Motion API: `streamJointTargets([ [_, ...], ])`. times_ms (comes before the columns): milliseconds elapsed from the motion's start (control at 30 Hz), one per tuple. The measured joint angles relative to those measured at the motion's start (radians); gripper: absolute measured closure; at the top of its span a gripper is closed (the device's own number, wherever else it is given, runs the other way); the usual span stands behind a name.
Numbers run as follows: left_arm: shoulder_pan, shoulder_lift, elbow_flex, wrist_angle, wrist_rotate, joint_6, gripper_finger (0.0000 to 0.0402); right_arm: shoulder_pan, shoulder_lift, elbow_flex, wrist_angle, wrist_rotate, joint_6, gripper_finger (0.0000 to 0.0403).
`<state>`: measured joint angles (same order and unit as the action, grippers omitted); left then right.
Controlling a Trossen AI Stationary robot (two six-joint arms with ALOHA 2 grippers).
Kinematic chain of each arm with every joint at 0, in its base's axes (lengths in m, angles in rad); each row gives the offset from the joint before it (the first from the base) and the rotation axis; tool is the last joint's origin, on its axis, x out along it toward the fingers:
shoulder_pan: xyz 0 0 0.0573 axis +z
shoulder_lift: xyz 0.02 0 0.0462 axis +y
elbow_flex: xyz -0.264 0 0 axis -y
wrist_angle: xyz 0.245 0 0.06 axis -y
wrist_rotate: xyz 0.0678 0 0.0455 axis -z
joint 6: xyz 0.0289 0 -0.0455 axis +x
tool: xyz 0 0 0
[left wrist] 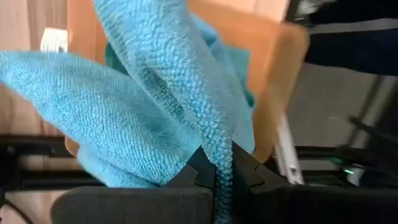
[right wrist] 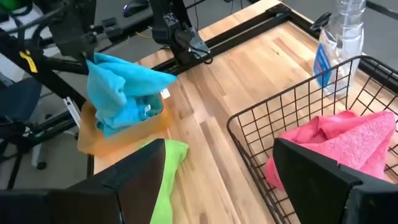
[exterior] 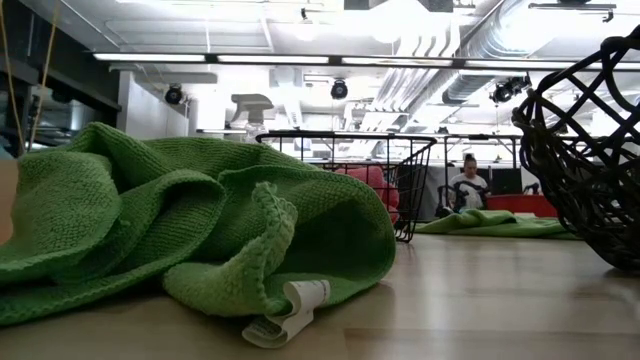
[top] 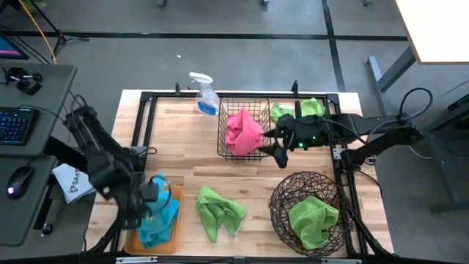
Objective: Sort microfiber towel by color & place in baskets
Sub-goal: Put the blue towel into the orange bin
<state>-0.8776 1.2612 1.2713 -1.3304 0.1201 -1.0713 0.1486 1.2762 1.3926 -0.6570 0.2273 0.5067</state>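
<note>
The left gripper (top: 150,192) hangs over the orange tray (top: 173,236) at the front left of the table (top: 183,158). Its two fingers are squeezed tight on a blue towel (left wrist: 155,118). The towel hangs down from the fingers, and its lower part lies on more blue cloth in the tray right under the gripper. In the left wrist view the blue cloth runs straight between the two dark fingers (left wrist: 245,171).

The right gripper (top: 276,143) is by the right side of the black wire basket (top: 227,106), at the back of the table. Its fingers are spread wide apart and hold nothing. A pink towel (top: 244,130) sits in the wire basket, just beside this gripper. In the right wrist view the pink towel (right wrist: 339,140) lies just past one finger.

A green towel (top: 218,211) lies loose on the wood, between the left gripper and the round twig basket (top: 282,198). A second green towel (top: 314,220) lies inside the twig basket, in front of the right gripper. A third green towel (top: 297,110) lies at the back edge, just behind the right arm.

A clear spray bottle (top: 205,94) with a blue label stands at the back, just to the left of the wire basket. In the low view a person (exterior: 466,185) sits far off in the room.
</note>
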Motion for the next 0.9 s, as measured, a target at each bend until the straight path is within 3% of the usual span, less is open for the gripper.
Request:
streamJointTargets([
  [100, -0.075, 0.069, 0.000, 0.000, -0.073, -0.065, 0.0401, 0.035, 0.000, 0.000, -0.009, 0.020, 0.009, 0.0109],
  [233, -0.090, 0.158, 0.000, 0.035, -0.134, -0.038, 0.0401, 0.074, 0.000, 0.000, -0.012, 0.059, 0.014, 0.0109],
  [367, -0.091, 0.247, 0.000, 0.152, -0.081, 0.098, 0.0401, 0.093, 0.000, 0.000, -0.013, 0.106, 0.038, 0.0109],
  [533, -0.122, 0.334, -0.005, 0.259, -0.055, 0.128, 0.0401, 0.096, 0.000, 0.000, -0.012, 0.131, 0.057, 0.0109],
  [767, -0.168, 0.354, -0.147, 0.722, -0.039, 0.026, 0.0401, 0.096, 0.000, 0.000, -0.012, 0.143, 0.070, 0.0109],
  [900, -0.172, 0.340, -0.190, 0.667, -0.033, -0.019, 0.0401, 0.096, 0.000, 0.000, -0.013, 0.166, 0.070, 0.0109],
])
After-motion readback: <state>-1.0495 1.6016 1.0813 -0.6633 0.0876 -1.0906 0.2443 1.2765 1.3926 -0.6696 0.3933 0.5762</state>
